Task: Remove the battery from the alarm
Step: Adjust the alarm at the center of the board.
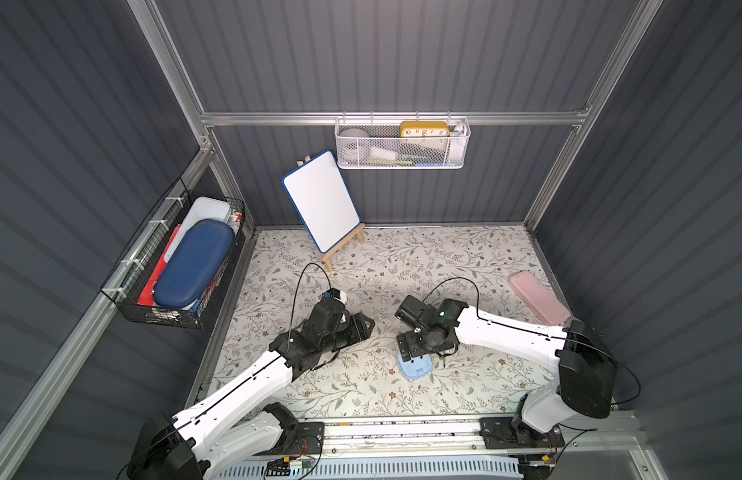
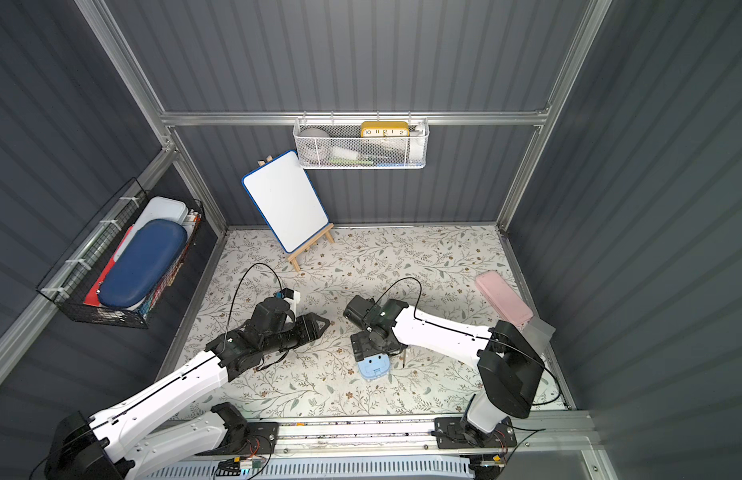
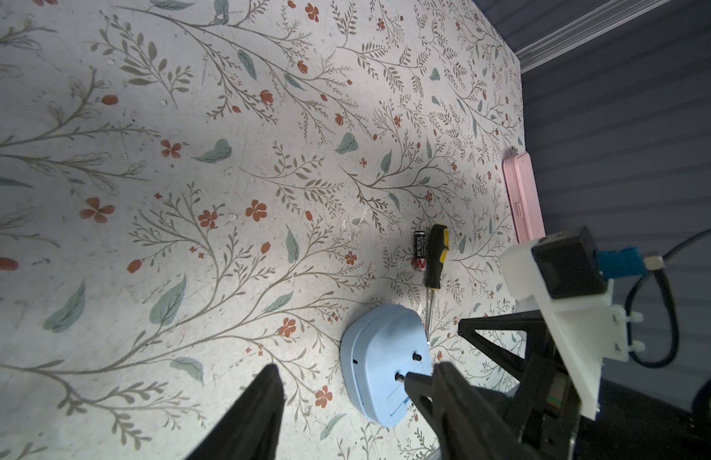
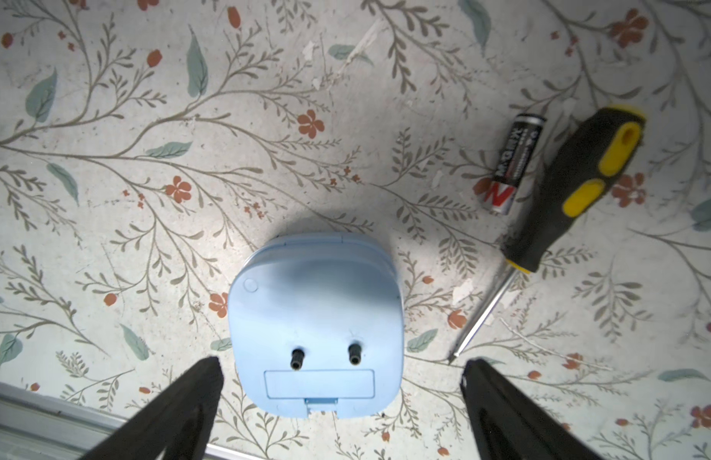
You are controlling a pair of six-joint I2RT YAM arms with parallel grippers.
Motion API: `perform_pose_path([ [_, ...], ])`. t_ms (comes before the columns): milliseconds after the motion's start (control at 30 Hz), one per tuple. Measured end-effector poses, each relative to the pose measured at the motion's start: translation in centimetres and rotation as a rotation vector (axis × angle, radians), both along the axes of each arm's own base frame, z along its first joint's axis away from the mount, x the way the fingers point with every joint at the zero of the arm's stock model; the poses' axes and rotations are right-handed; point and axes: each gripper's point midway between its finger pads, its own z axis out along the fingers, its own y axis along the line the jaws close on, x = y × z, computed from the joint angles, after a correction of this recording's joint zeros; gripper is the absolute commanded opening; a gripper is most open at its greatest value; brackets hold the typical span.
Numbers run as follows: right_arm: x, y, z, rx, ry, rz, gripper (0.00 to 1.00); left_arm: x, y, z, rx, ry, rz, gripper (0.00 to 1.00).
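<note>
White arm shells point(image 1: 253, 384), black joints point(image 1: 585, 374) — thin black cables point(image 3: 669, 310); right hand point(image 4: 342, 361) black, tapered.

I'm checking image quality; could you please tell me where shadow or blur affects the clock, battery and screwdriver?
Right wrist view: shadow crosses part of the clock; battery and screwdriver lit, battery print readable. Left wrist view: all three clear but small. Both top views: the right arm covers part of it.

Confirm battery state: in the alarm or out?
Out. The battery lies on the table beside the screwdriver, apart from the alarm, which lies face down with its back cover in place.
</note>
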Motion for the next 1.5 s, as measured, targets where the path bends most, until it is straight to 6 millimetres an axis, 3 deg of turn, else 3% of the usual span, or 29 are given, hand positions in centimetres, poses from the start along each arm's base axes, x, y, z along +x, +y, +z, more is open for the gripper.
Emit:
perform_pose_path([
  [600, -0.3, 0.0, -0.1, -0.007, 0.004, -0.01, 0.99, 0.6, -0.6, 1.1, 0.011, -0.027, -0.027, 0.74],
  [933, -1.5, 0.5, -2.5, -0.047, 0.078, 0.009, 0.99, 0.3, -1.0, 0.8, 0.011, -0.014, -0.054, 0.76],
  [1233, -2.2, 2.0, -2.6, 0.026, 0.121, 0.033, 0.99, 0.2, -1.0, 0.8, 0.009, -0.014, -0.061, 0.76],
  [1500, -2.5, 1.2, -3.0, -0.01, 0.128, 0.029, 0.99, 0.0, -1.1, 1.2, -0.005, -0.019, -0.071, 0.77],
])
